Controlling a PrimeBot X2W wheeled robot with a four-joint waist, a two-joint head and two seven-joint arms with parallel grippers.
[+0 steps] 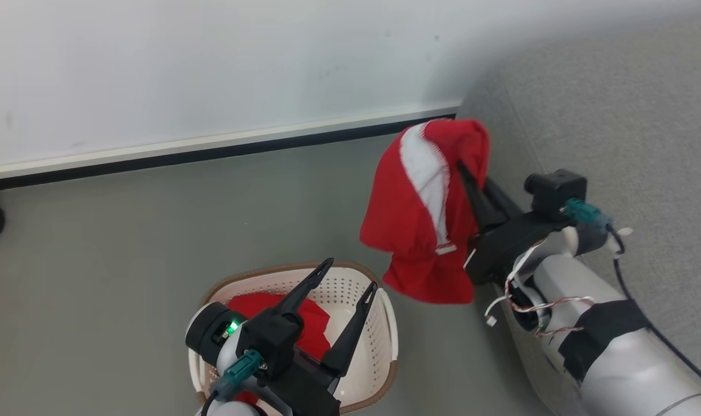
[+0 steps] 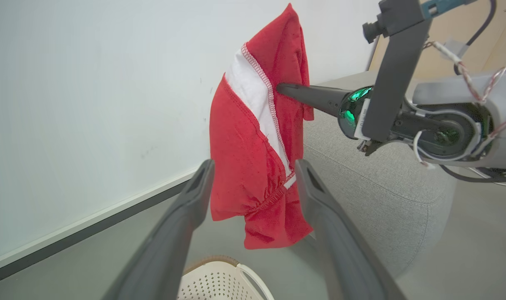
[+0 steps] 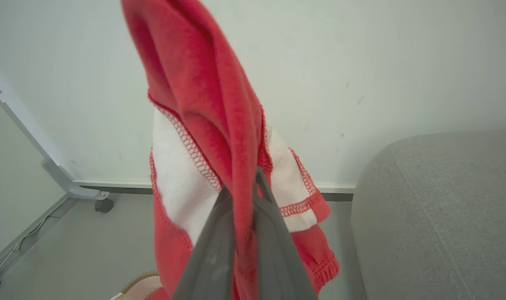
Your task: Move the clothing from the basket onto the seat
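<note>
The robot's left pincer [image 1: 350,273] hangs spread wide and empty above a cream-white perforated plastic basket [image 1: 375,352] that holds more red cloth [image 1: 258,303]. Beyond it, the bright red fabric garment with a white panel [image 1: 420,231] dangles in mid-air just beside the large grey upholstered seat [image 1: 616,115]. The right pincer [image 1: 463,170] is clamped narrow on its upper fold. The garment looks light and limp and likely to swing, so a bunched fold or the stitched hem should give the surest hold.

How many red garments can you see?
2. One red garment hangs pinched in the right gripper beside the seat; another garment lies in the basket under the open left gripper. More may be hidden beneath it.
</note>
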